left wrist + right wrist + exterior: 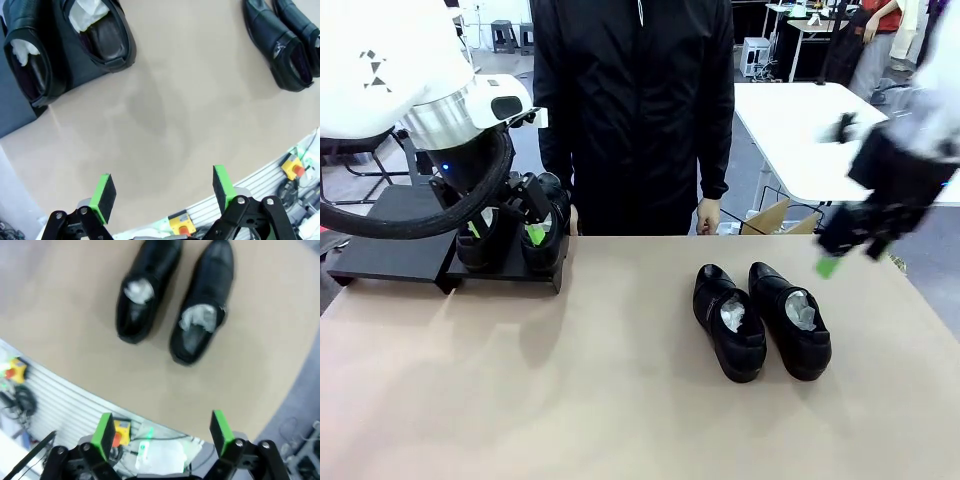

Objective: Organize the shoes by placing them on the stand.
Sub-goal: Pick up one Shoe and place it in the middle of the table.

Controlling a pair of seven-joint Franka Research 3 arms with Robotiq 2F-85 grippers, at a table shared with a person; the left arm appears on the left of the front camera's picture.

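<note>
- The tan counter (620,420) stretches from its near edge to a person (632,100) in a black jacket, who stands at the middle of the far edge.
- The white left arm (380,60) hangs over the counter's far left corner.
- The stand (385,250), low, black and flat-topped, sits in that far left corner.
- The right hand (162,432), blurred in the front view, hangs above the counter's right edge, towards the far right corner. Its jaws are spread fully wide, green pads well apart, and it grips nothing.
- The left hand (505,228) hovers high over the bare counter, nearer than the stand and its shoes. Its jaws are also spread as wide as they go, with nothing between the green pads.
- Two stand shoes (485,245) sit side by side on the stand's right section, glossy black, with white paper inside each.
- Two counter shoes (760,320) lie side by side on the bare counter right of its middle, well apart from the stand. Their heels face the near edge, their toes face the far edge, and crumpled white paper fills each opening.
</note>
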